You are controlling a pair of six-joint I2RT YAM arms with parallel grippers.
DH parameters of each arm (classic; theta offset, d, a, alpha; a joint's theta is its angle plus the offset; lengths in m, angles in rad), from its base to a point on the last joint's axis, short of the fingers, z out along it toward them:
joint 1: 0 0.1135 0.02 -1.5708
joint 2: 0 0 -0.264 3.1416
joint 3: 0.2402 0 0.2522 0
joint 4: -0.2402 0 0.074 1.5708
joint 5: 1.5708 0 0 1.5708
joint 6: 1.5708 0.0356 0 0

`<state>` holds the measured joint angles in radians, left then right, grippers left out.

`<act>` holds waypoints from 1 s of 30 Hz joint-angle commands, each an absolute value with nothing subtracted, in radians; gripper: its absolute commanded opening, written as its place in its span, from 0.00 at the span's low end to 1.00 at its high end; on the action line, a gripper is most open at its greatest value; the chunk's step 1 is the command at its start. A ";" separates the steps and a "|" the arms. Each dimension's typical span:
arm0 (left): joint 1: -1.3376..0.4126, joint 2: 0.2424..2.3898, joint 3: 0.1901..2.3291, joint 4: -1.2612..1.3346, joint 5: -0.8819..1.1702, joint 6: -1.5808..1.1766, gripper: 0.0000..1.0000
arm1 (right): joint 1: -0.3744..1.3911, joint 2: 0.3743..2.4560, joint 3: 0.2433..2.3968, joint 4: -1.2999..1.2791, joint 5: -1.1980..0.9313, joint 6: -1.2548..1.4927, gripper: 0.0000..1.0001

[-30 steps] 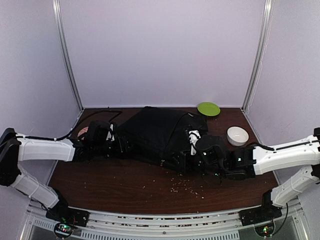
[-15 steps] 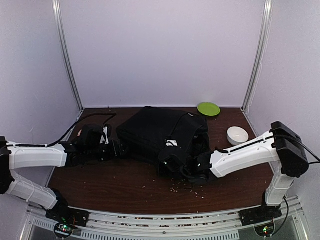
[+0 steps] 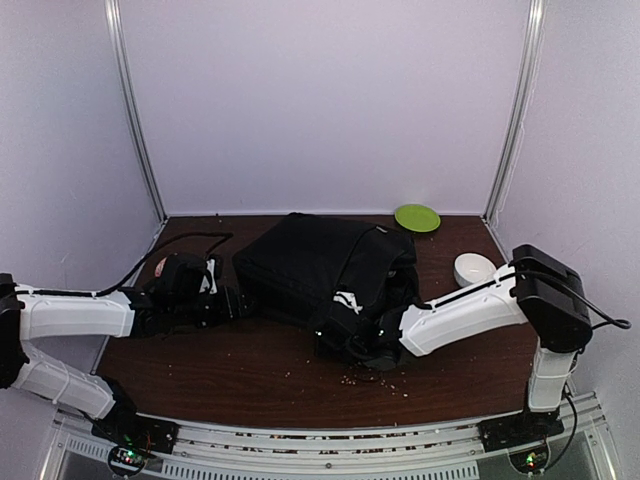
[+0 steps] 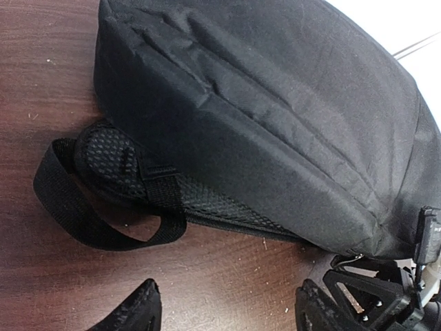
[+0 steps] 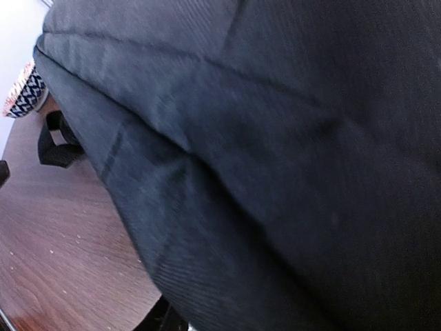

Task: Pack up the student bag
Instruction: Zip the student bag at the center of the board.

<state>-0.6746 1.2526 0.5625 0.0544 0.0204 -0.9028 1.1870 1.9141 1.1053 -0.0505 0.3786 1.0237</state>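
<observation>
One bag (image 3: 310,262) lies flat at frame centre on the tabletop (image 3: 250,375), contents hidden. Left claw (image 4: 227,310) gapes wide beside its strap (image 4: 89,217). Right claw (image 3: 348,333) reaches low against the bag's lower edge; I cannot tell its width.

Pale lilac walls (image 3: 320,100) enclose a dark wooden table (image 3: 250,375).
</observation>
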 commanded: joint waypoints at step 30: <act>-0.668 1.303 0.583 0.117 0.036 -0.892 0.67 | 1.160 1.581 0.724 0.215 0.462 0.871 0.26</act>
<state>-0.6746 1.2800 0.5591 0.0780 0.0307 -0.9031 1.1645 1.6474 0.8257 0.0628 0.4767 1.0210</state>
